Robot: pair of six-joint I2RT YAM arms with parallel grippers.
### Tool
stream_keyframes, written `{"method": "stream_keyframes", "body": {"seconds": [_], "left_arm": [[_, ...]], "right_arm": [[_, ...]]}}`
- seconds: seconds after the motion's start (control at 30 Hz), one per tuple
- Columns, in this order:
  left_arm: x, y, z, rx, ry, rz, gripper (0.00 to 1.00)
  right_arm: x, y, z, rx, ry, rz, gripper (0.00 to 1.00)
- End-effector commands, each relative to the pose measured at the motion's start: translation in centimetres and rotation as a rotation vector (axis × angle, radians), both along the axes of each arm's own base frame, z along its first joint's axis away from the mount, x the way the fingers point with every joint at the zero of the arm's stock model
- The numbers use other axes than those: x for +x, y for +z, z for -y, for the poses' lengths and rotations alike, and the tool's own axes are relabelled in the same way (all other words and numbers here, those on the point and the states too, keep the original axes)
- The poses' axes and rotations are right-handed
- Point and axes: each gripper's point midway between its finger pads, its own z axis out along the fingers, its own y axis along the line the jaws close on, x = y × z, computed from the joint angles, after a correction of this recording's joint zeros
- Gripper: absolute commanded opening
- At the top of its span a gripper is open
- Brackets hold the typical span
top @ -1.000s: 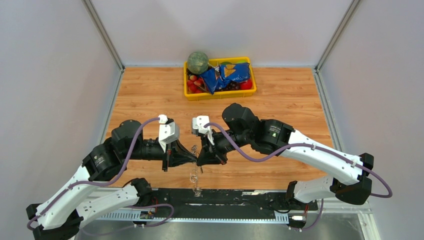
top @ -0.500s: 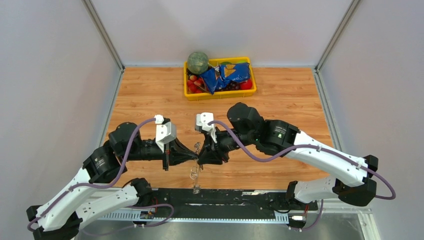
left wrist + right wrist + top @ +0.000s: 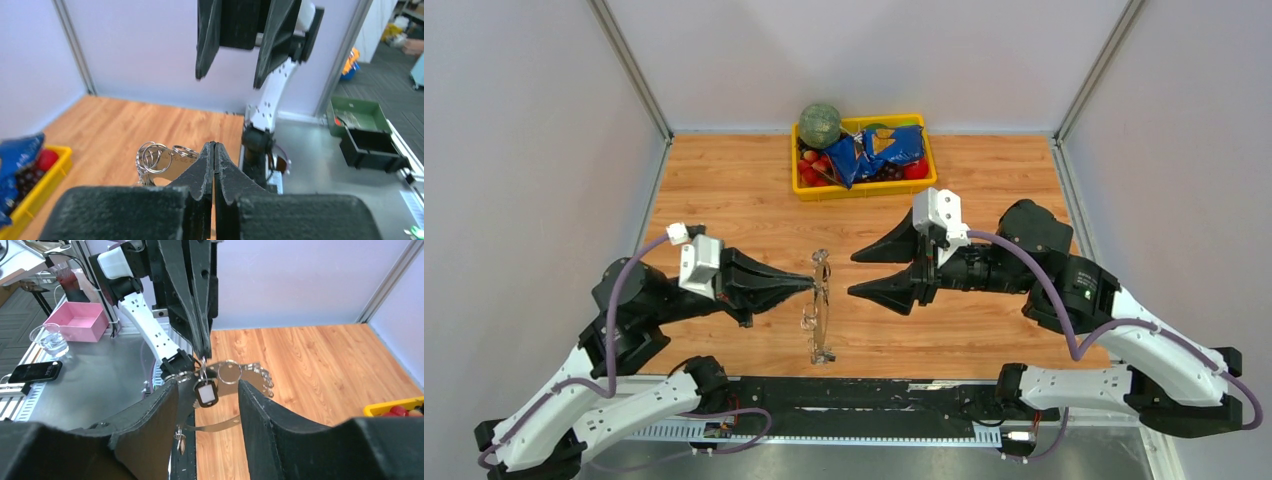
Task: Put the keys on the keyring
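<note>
The keyring (image 3: 818, 305) hangs in the air over the counter (image 3: 724, 190), between the two arms. It is a flat tan band bent in a loop with many little rings and links on it. The lowest bits dangle down toward the near edge. A small dark piece (image 3: 206, 393) with a pale face hangs on it too. It is too hard to tell if that is one of the keys. No loose key shows on the wood.

The left tool (image 3: 810, 284) is squeezed tight, and the keyring is pinched right at its very tips. The right tool (image 3: 852, 276) is half open with nothing in it. It points at the keyring from the other side, near but not touching.

Far at the back sits a yellow tray (image 3: 864, 189) full of other things, well apart from all this.

A few things could go wrong from here. The ring is thin and smooth, and only the tips hold it. A bump or a quick move could make it slip out and drop. The dangling bits may swing, so the right tool could close on a little link and not on the main loop. If it then pulls, it could tug the keyring out of the left tool. The two tools point at each other, so coming in too far could knock their tips together.
</note>
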Motion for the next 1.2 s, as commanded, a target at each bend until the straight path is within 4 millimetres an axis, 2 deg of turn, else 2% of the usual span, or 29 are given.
{"method": "stream_keyframes", "body": {"seconds": [0.0, 0.1, 0.23, 0.53, 0.7, 0.83, 1.0, 1.17], "left_arm": [[-0.5, 7.9, -2.3, -0.289, 0.06, 0.145, 0.0], [-0.6, 10.3, -3.4, -0.405, 0.088, 0.192, 0.0], [-0.7, 12.3, -4.2, -0.516, 0.099, 0.22, 0.0], [0.1, 14.6, -6.1, -0.72, 0.172, 0.261, 0.0], [0.3, 15.3, -7.4, -0.853, 0.187, 0.258, 0.0], [-0.3, 15.3, -8.5, -0.978, 0.16, 0.288, 0.0], [-1.8, 15.2, -9.8, -1.116, 0.084, 0.335, 0.0], [-2.0, 14.7, -9.9, -1.175, 0.031, 0.318, 0.0]], "right_arm": [[0.5, 2.8, -0.1, 0.074, -0.022, 0.064, 0.52], [0.5, 3.7, -0.3, 0.098, -0.015, 0.083, 0.51], [0.5, 4.9, -0.5, 0.136, -0.009, 0.113, 0.49], [0.3, 8.3, 0.0, 0.281, -0.019, 0.163, 0.44], [0.3, 10.1, 0.0, 0.348, -0.019, 0.189, 0.45], [0.1, 11.4, -0.4, 0.363, -0.001, 0.229, 0.46], [-0.1, 11.4, -1.3, 0.329, 0.04, 0.276, 0.45], [-0.5, 10.8, -2.3, 0.29, 0.088, 0.302, 0.4]]}}
